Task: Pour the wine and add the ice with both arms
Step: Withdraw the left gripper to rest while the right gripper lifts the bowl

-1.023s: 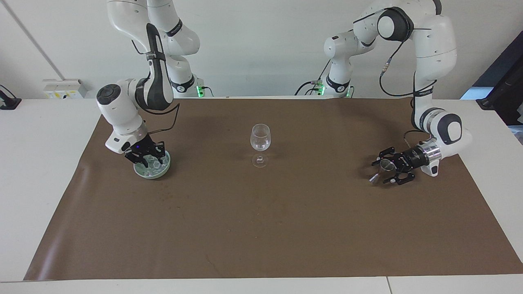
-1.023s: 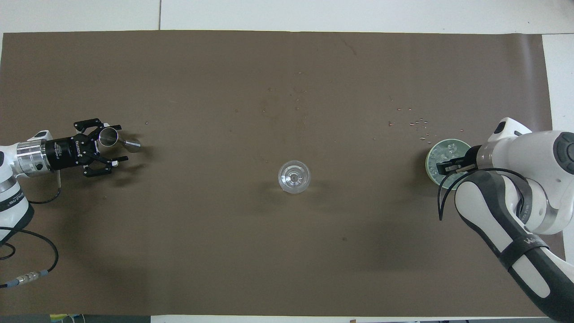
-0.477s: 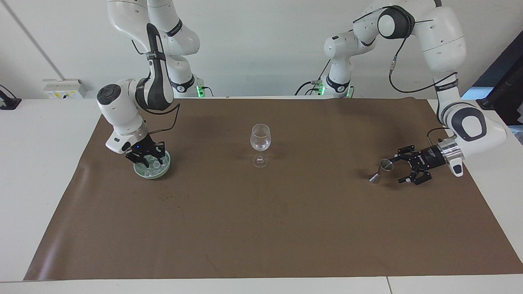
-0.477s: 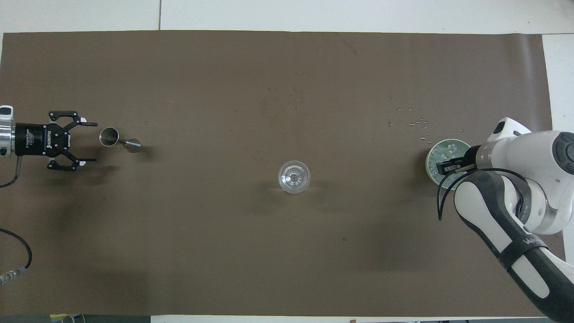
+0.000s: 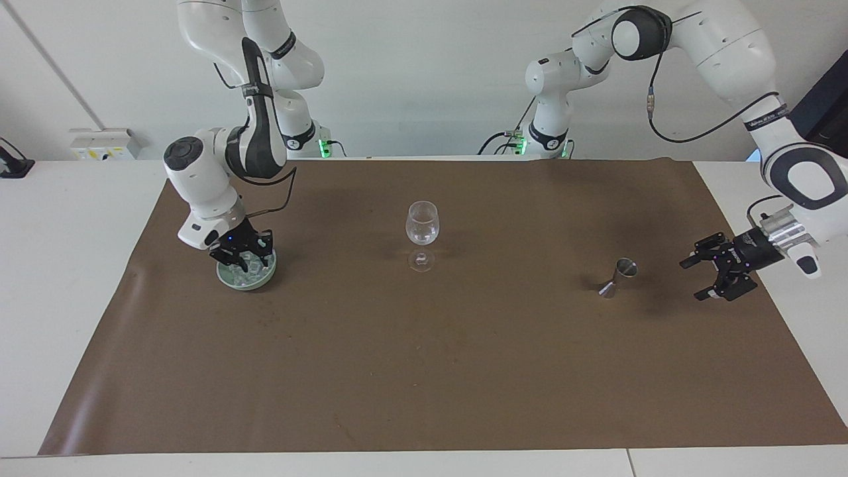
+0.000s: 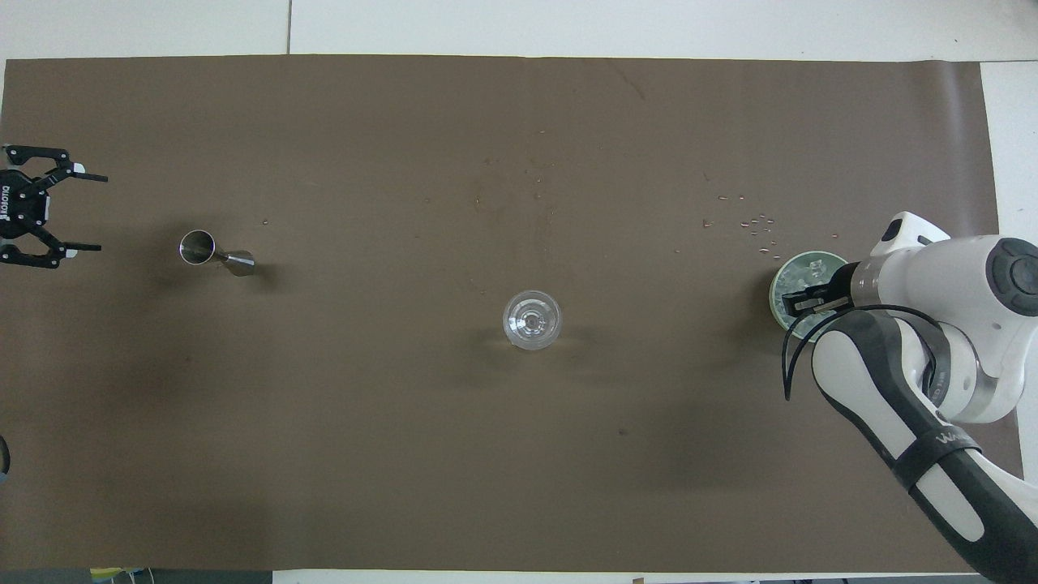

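A clear wine glass (image 5: 422,232) (image 6: 531,319) stands upright mid-mat, and no wine shows in it. A pale green bowl (image 5: 267,273) (image 6: 776,294) holding ice (image 5: 254,267) (image 6: 817,264) sits toward the right arm's end. My right gripper (image 5: 242,256) (image 6: 803,304) is lowered into that bowl among the cubes. A small steel jigger (image 5: 617,277) (image 6: 212,253) stands alone toward the left arm's end. My left gripper (image 5: 710,277) (image 6: 97,211) hangs open and empty, raised over the mat's edge, well apart from the jigger.
A brown mat (image 5: 424,371) covers the table. Small specks (image 6: 754,221) lie on it a little farther from the robots than the bowl. A white box (image 5: 106,142) sits by the wall at the right arm's end.
My left gripper has drawn away from the jigger toward the left arm's end of the table, leaving it standing on the mat. My right gripper has stayed in the ice bowl.
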